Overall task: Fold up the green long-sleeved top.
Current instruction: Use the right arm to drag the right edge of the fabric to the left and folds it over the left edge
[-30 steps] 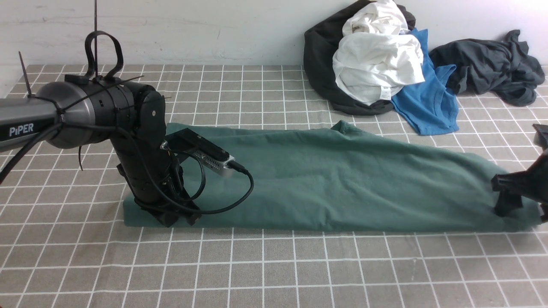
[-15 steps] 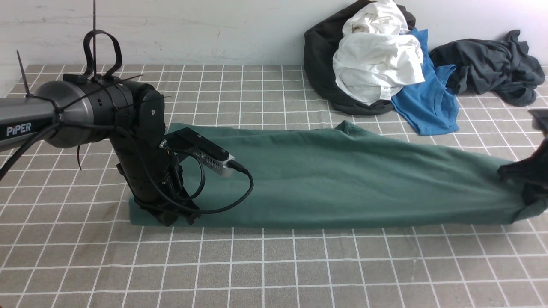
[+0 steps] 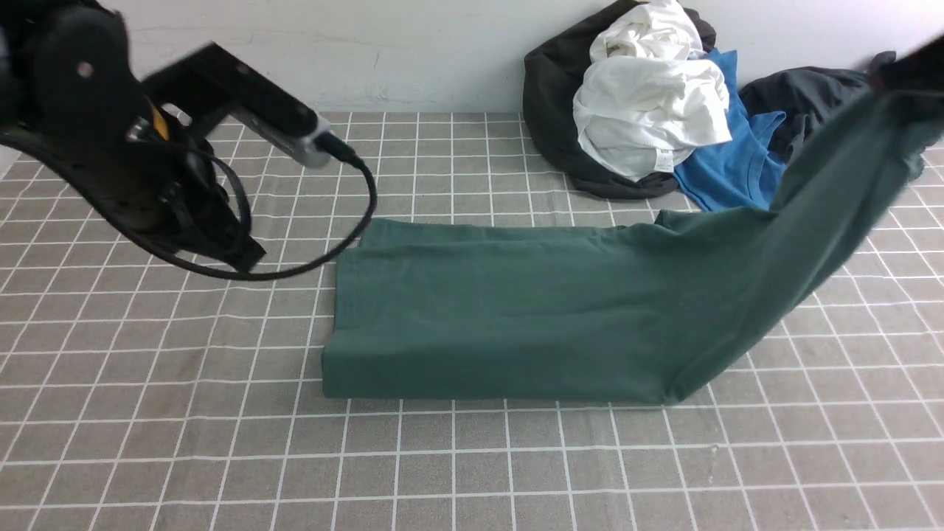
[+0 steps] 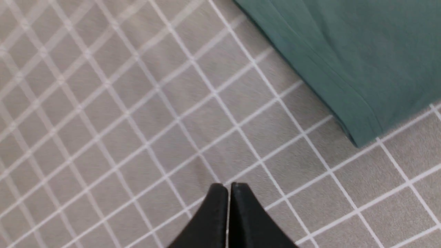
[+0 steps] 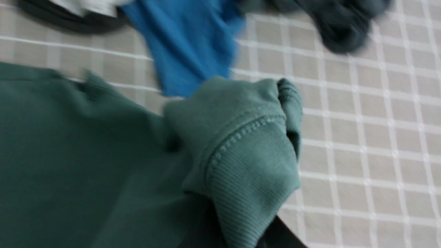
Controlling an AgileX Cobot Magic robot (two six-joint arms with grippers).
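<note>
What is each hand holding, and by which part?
The right hand holds the green top by its ribbed band; the left hand holds nothing.

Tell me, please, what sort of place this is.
Likely a robot-testing bench for laundry folding: a grid-patterned tablecloth against a bare white wall, a heap of spare clothes, and a robot arm near the green long-sleeved top.

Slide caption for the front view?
Right gripper holds one end of the green top raised; shut left gripper hangs clear of it.

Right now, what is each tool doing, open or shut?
Left tool: shut, holding nothing.
Right tool: shut on the green long-sleeved top.
</note>
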